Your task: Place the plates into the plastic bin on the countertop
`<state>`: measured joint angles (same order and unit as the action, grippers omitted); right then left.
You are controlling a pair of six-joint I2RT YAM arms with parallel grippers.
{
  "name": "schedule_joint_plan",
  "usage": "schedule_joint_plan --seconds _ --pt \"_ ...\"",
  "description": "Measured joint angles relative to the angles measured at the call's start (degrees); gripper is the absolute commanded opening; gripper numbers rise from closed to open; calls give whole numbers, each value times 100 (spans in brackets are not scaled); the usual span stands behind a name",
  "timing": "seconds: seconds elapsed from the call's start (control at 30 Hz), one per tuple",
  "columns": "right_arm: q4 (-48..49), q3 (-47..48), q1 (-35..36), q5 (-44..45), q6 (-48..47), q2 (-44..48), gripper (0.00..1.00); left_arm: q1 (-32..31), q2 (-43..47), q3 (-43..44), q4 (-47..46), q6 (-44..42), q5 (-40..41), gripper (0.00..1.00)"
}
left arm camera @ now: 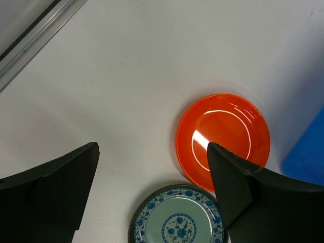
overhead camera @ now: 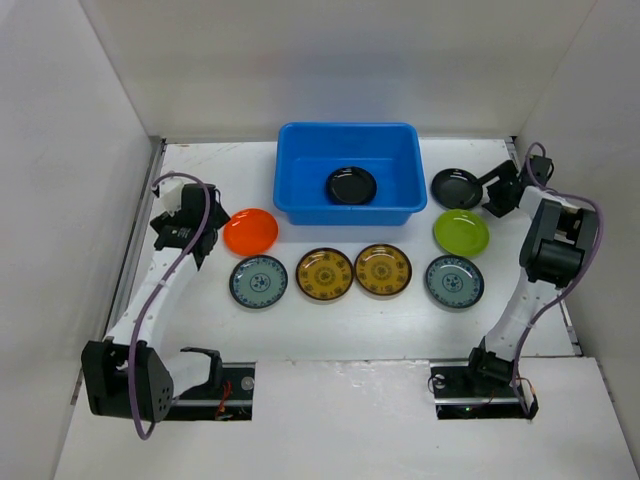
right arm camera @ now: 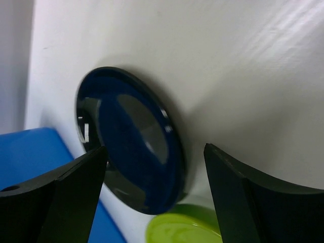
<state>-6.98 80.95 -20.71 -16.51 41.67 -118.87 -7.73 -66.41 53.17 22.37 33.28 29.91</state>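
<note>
- Upper centre: bin (overhead camera: 298, 175), long axis left-right, 1 black plate (overhead camera: 351, 185) flat inside.
- Wide open, empty: left tool (left arm camera: 152, 149), beside orange plate (left arm camera: 223, 139).
- Wide open, empty: right tool (right arm camera: 154, 152), at other black plate (right arm camera: 131, 147).

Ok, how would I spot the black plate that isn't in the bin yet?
Find the blue bin at the back of the table. Just off its right end lies a black plate, the right gripper beside it. It is the only dark plate outside the bin: the other black plate sits inside, and the green plate in front is bright lime.
</note>
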Motion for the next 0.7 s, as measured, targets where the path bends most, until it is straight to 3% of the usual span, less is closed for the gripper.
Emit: schedule_joint_plan --seconds 0.2,0.57,0.7 --pt "17 170 94 -157 142 -195 70 223 321 -297 -232 31 -238 88" --pt "22 271 168 -260 291 -501 7 656 258 -304 -295 17 -730 81" --pt "68 306 175 -337 339 -505 0 798 46 -304 -299 -4 -1069 75"
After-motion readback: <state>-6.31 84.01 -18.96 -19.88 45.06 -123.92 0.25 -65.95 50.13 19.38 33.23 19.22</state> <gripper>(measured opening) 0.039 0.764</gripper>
